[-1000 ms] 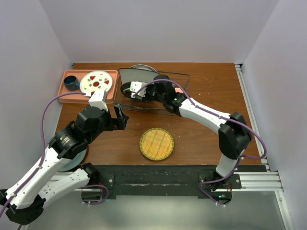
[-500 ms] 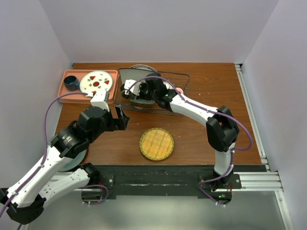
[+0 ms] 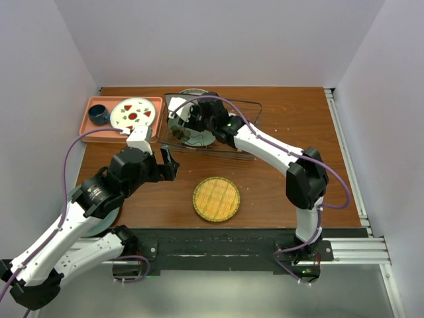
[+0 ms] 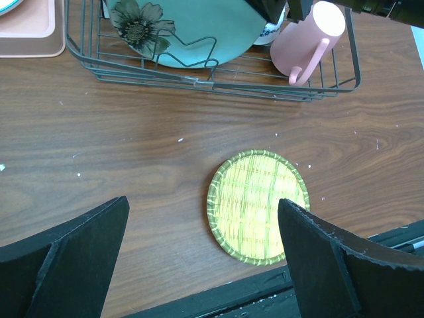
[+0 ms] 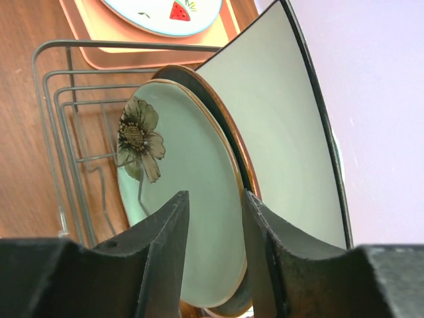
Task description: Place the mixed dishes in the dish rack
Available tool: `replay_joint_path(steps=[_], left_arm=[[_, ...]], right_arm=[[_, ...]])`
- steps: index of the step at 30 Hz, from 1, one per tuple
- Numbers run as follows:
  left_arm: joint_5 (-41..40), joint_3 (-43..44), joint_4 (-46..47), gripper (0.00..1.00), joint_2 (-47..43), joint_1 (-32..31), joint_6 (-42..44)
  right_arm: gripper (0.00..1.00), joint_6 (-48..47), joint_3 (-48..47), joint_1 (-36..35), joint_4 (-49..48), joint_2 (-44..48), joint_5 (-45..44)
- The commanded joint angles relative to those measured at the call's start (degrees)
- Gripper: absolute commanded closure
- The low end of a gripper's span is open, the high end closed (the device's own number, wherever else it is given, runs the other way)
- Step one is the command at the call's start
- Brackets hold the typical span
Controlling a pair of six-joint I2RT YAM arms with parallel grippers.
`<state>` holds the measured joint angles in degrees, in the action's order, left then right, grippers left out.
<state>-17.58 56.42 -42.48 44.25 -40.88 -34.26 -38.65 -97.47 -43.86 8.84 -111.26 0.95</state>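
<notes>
Tabletop open between dish rack and woven mat — rack crowded with plates, pink mug.

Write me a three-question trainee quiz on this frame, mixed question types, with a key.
1. True or false: the pink mug is inside the dish rack.
2. What lies on the bare table in front of the rack? A) woven round mat B) dark blue cup C) white square plate
3. What motif is on the face of the pale green plate?

Key: 1 true; 2 A; 3 a flower.
</notes>
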Motion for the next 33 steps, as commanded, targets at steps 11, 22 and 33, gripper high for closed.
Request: replay_joint_path(steps=[11,22,33], left_arm=[[0.18,0.09,2.49,0.0,-0.57,0.37,0.69],[0.27,-0.52,3.81,0.0,-0.13,0.37,1.39],[1.24,-5.09,7.41,0.0,0.13,0.37,2.88]], right_arm=[[0.52,2.79,0.17,0.61,-4.53,5.88,-2.8],[0.15,20.78,6.32,0.61,-2.25,18.36,-4.64],[0.01,40.04,21.42,0.61,-0.93,31.97,-5.97]])
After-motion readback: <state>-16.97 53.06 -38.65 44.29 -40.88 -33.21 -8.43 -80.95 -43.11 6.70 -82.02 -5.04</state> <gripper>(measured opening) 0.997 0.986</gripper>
